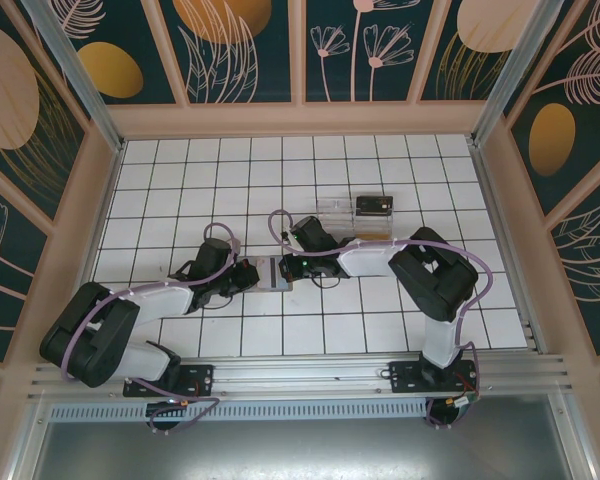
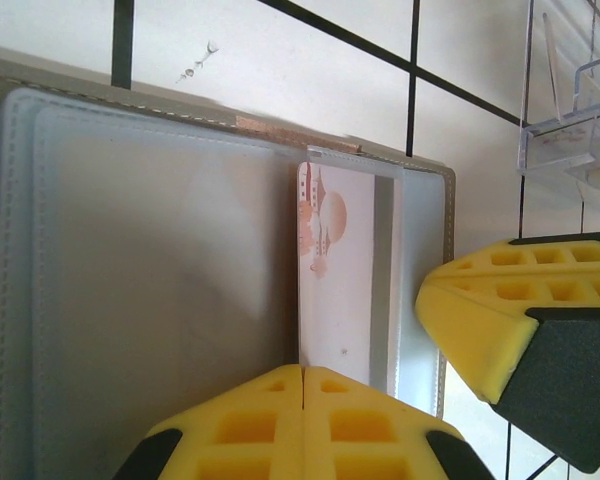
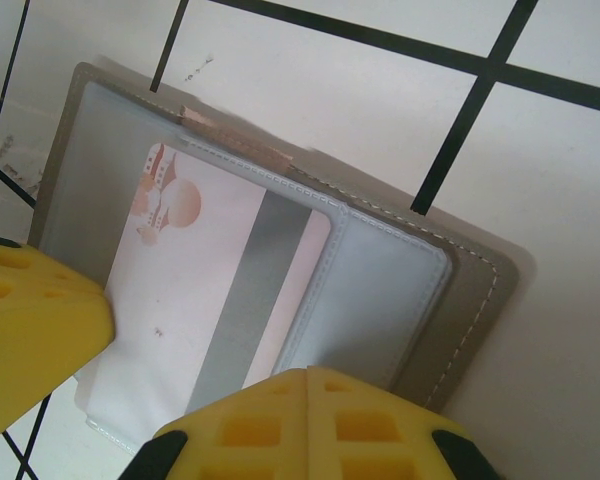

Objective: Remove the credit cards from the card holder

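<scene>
Centrally on the tiled table (image 1: 380,310), the card holder (image 2: 160,300) is laid open between the grippers. Left gripper (image 2: 302,400) and right gripper (image 3: 305,400) are closed, fingers together. One pale credit card (image 3: 180,300) is lodged partly in a pocket.

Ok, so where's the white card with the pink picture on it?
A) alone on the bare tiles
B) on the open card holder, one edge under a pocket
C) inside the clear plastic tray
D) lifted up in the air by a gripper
B: the white card lies flat on the open card holder, with its striped side tucked under the blue-grey pocket.
</scene>
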{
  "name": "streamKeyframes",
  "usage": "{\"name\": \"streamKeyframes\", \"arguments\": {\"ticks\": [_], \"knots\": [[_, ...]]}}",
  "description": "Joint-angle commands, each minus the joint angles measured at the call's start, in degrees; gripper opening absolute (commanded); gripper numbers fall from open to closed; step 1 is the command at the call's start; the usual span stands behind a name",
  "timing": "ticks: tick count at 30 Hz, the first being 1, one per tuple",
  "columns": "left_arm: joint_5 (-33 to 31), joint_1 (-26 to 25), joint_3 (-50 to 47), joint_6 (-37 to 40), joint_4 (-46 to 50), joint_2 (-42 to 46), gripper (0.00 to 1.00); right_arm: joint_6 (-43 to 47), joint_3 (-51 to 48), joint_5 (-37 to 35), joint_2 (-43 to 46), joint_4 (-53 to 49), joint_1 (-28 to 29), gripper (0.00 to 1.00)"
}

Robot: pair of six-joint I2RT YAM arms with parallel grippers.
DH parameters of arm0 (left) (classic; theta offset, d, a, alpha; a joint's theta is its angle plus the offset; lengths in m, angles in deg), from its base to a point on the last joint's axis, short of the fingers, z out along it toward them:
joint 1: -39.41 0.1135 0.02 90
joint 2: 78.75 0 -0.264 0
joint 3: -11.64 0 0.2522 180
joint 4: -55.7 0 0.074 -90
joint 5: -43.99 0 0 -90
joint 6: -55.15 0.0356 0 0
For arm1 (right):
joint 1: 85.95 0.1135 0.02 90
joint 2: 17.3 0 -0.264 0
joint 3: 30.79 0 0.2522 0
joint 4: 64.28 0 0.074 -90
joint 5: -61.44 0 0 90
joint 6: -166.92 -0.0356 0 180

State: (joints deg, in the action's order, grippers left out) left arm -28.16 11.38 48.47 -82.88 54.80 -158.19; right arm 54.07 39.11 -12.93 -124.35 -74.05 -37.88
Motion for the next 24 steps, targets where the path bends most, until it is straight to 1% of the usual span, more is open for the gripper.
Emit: {"name": "streamKeyframes", "arguments": {"ticks": [1, 4, 9, 19, 21, 23, 24], "knots": [[1.7, 0.6, 1.3, 1.7, -1.0, -1.1, 0.04, 0.3, -0.1, -1.2, -1.3, -3.5, -0.4, 0.0], [2.8, 0.6, 1.9, 2.6, -2.5, -2.6, 0.03, 0.5, 0.6, -1.0, -1.3, -3.7, -0.3, 0.0], [3.0, 0.9, 2.1, 3.4, -3.1, -3.8, 0.03, 0.5, 0.6, -0.8, -1.5, -3.7, -0.3, 0.0], [3.5, 3.3, 0.8, 3.9, -2.7, -1.6, 0.05, 0.5, 0.0, -1.0, -1.2, -3.7, -0.3, 0.0], [4.1, 3.4, 0.4, 3.7, -3.3, -1.7, 0.08, 0.5, 0.0, -1.0, -1.3, -3.5, -0.3, 0.0], [4.8, 3.4, 0.2, 3.6, -4.1, -2.1, 0.18, 0.5, 0.0, -0.9, -1.3, -3.5, -0.3, 0.0], [5.4, 3.4, 0.1, 3.6, -4.6, -2.4, 0.18, 0.5, 0.0, -0.9, -1.2, -3.5, -0.3, 0.0]]}}
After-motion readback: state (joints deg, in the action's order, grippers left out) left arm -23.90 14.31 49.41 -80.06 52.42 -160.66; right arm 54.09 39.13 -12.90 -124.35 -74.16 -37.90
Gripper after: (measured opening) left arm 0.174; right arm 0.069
